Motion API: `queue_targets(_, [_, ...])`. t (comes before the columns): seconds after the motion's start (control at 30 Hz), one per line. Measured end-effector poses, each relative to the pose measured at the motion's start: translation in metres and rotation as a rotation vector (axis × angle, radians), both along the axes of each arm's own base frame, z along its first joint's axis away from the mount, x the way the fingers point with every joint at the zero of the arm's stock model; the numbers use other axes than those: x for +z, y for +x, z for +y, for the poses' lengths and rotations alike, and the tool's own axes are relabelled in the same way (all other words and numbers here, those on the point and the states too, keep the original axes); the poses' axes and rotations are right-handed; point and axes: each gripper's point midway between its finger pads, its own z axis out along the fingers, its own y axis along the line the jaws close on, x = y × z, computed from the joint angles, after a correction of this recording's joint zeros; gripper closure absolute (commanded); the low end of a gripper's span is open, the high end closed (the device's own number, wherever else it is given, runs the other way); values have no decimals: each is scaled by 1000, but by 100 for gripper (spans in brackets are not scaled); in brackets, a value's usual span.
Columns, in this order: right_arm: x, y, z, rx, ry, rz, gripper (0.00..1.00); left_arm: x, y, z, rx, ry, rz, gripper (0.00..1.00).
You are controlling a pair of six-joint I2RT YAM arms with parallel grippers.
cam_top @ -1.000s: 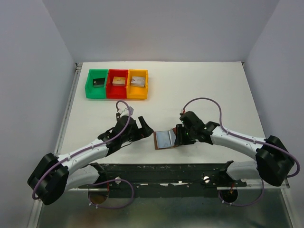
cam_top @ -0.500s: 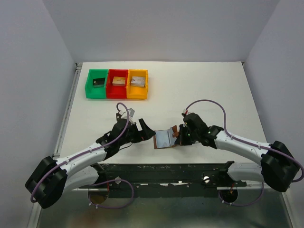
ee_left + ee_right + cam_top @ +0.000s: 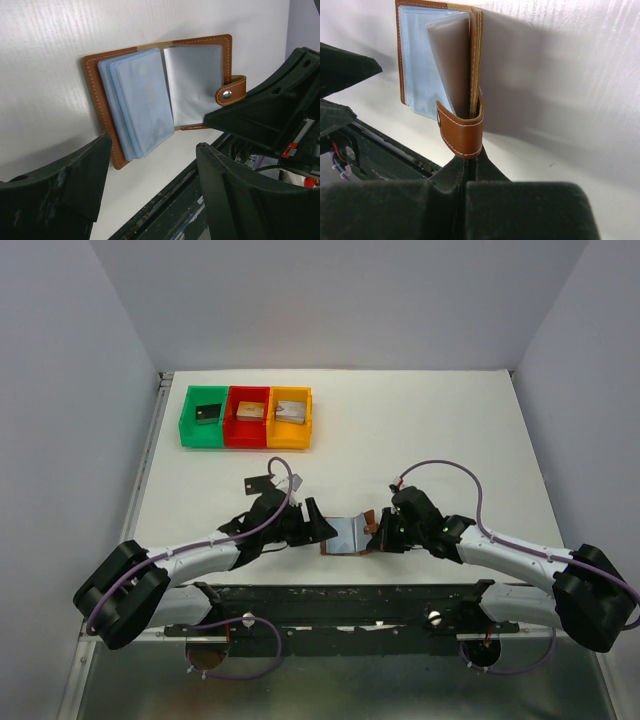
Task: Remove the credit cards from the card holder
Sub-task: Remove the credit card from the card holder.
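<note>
card holder (image 3: 347,534): open on table (image 3: 450,430), 6 o'clock, near edge
left gripper (image 3: 324,530): holder's 9 o'clock, jaws spread, gripping nothing
right gripper (image 3: 378,532): holder's 3 o'clock, clamped on its strap-side cover
credit cards: possibly inside sleeves (image 3: 145,100), unclear

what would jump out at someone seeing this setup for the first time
The brown leather card holder lies open near the front edge of the table, its pale blue-grey sleeves fanned out. The right gripper is pinched shut at its tab strap, and the left gripper stands open at the other side. At the far left, green, red and orange bins sit in a row.
</note>
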Motion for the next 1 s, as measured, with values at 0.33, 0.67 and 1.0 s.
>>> queue_targets(0.33, [3,0,4,5,24,-1,100,13,1,-19,-61,-20,-31,25])
queue_targets(0.67, [3,0,5,7,25,1,100,-4,-2,-18,-70,17,2,25])
queue_targets(1.0, [3,-1,5,10,27,3,100,-16,-6,-22,-91,39,23,27])
